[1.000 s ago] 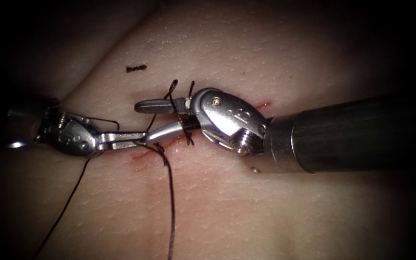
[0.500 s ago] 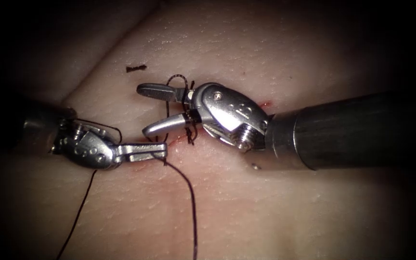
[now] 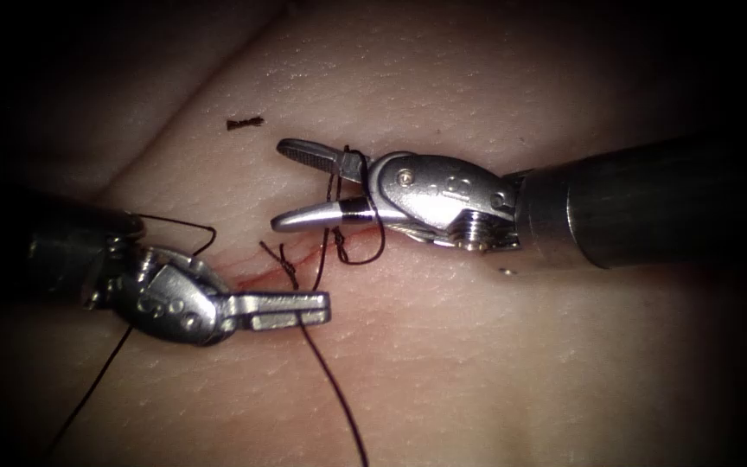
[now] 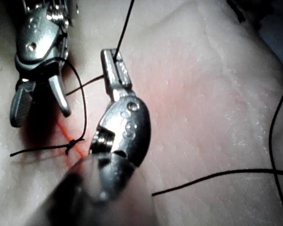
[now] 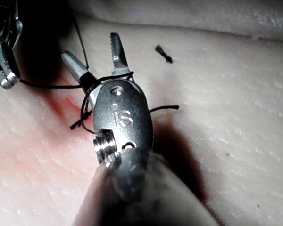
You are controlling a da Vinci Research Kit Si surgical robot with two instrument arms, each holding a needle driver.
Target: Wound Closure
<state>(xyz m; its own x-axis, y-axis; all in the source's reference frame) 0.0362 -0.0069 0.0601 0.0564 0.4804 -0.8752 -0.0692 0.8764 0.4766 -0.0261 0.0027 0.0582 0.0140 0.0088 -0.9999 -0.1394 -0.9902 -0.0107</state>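
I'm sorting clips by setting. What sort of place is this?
Most likely a surgical-robot suturing practice bench: pale tissue with a small reddened cut, dark thread shut in the left claw, and loops around the open right claw.

left pincer lower, right pincer withdrawn rightward

The pale, pinkish slab of pork-belly tissue is carrying everything here. A short, reddened cut is running across its surface, with a smear of thin red fluid lying along it. A dark thread is lying across the tissue, trailing from a small knot sitting at the cut. A short dark cut end of thread is resting loose on the tissue, well apart from the cut.
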